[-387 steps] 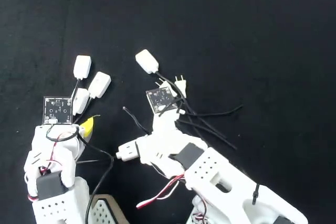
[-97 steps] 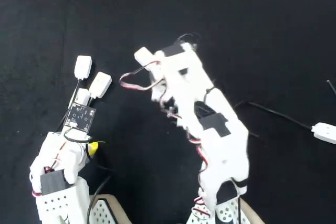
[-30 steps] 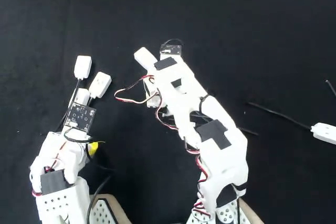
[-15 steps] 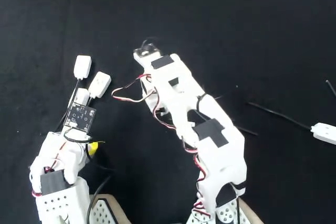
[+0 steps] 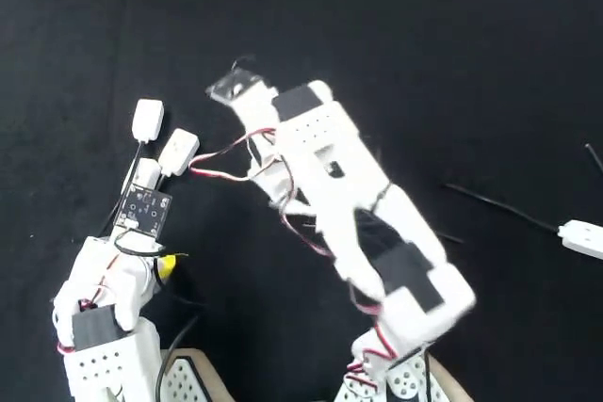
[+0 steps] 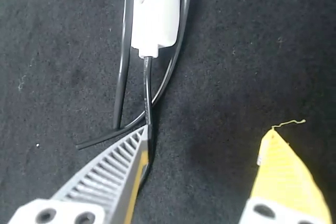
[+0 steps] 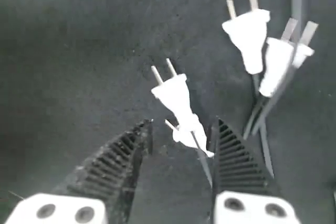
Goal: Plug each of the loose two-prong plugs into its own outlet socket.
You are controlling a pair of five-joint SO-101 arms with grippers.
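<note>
In the right wrist view my right gripper [image 7: 182, 123] is open. A white two-prong plug [image 7: 176, 94] lies on the black cloth with its rear end and cable between the dark fingers [image 7: 126, 161], prongs pointing away. Two more white plugs [image 7: 247, 30] [image 7: 281, 56] lie beyond, side by side with their cables. From above, the right arm [image 5: 320, 157] stretches toward the back left, near the white plugs [image 5: 147, 120] [image 5: 179, 151]. My left gripper [image 6: 207, 131] is open over a third white cabled piece [image 6: 155, 9]; its black cable [image 6: 148, 103] runs along the grey finger [image 6: 105, 182].
The left arm [image 5: 104, 298] stands at the front left. A white cabled connector [image 5: 579, 237] lies at the far right edge, and a loose black cable [image 5: 499, 206] leads to it. Black cloth [image 5: 452, 63] covers the table.
Over the last second my right arm has swung to the left, and its wrist now sits nearer the two outlet sockets at the back left. The left arm has not moved.
</note>
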